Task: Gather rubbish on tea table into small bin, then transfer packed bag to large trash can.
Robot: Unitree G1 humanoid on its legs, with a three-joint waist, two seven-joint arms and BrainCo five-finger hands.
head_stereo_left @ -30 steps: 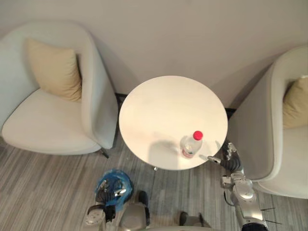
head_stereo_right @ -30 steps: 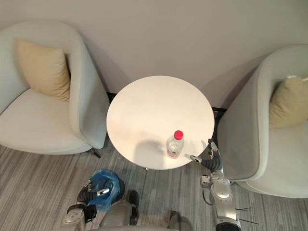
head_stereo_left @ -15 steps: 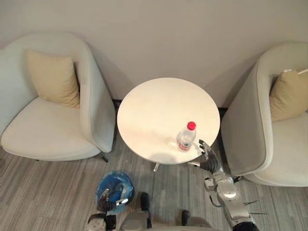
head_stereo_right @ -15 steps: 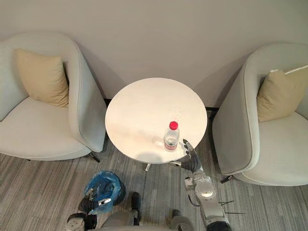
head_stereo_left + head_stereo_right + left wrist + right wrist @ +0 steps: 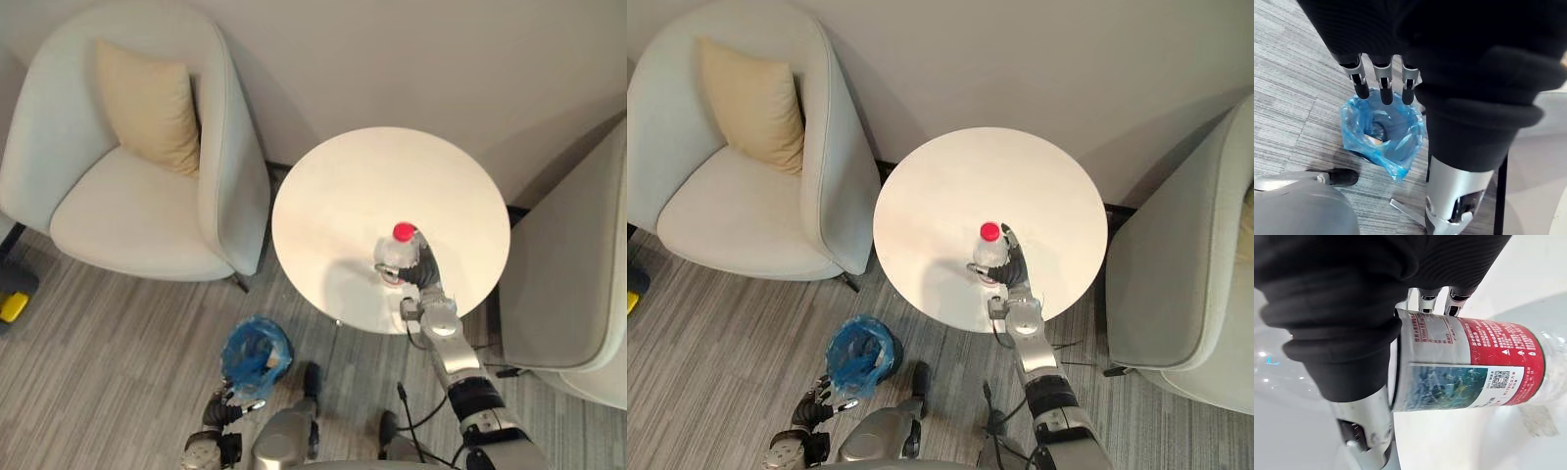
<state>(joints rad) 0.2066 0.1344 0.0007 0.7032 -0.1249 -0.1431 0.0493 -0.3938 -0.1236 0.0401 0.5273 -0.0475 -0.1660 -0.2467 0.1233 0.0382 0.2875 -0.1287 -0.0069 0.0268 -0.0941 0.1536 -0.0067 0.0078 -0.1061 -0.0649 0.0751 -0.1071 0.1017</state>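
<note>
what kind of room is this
Probably a lounge or waiting corner: two pale armchairs, each with a tan cushion, flank a small round tea table against a plain wall, on grey striped carpet. The right hand grips a bottle on the table; a blue-lined small bin stands beside the table.

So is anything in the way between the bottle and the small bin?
Nothing visible. The right hand grips the bottle on the table; the blue-lined bin stands open on the floor beside the table, with the left hand hovering near its rim.

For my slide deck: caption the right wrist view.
Right robot hand wraps around a labelled bottle on the white table.
</note>
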